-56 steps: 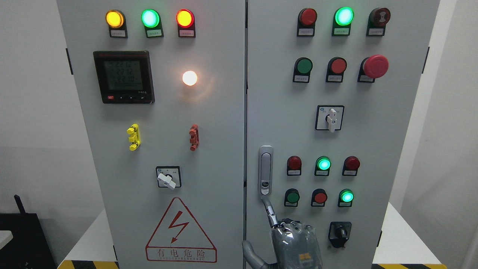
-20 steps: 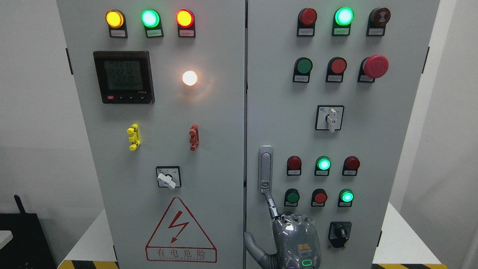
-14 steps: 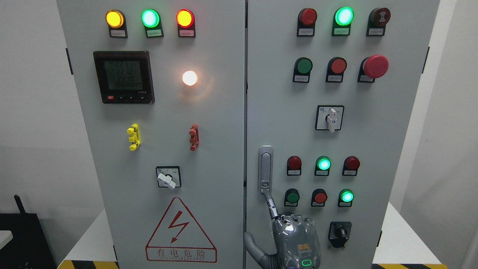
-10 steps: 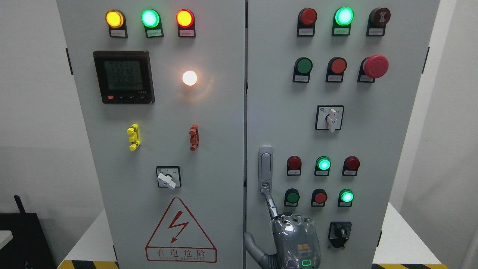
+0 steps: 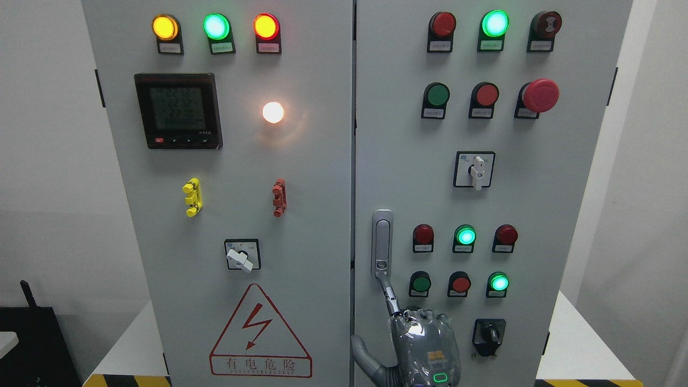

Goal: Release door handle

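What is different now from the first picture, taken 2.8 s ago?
The right hand rose slightly; its extended index fingertip now meets the lower end of the door handle. It grips nothing. The handle, the indicator lamps and the switches are unchanged.

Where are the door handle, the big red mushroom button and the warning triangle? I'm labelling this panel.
door handle (image 5: pixel 382 244): head view, middle of its silver lever.
red mushroom button (image 5: pixel 541 95): head view, its cap.
warning triangle (image 5: pixel 260 337): head view, lower centre.

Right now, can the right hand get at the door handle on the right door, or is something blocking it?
Probably yes. The right hand sits just below the door handle, with one extended finger reaching up to the handle's lower end. Nothing lies between them.
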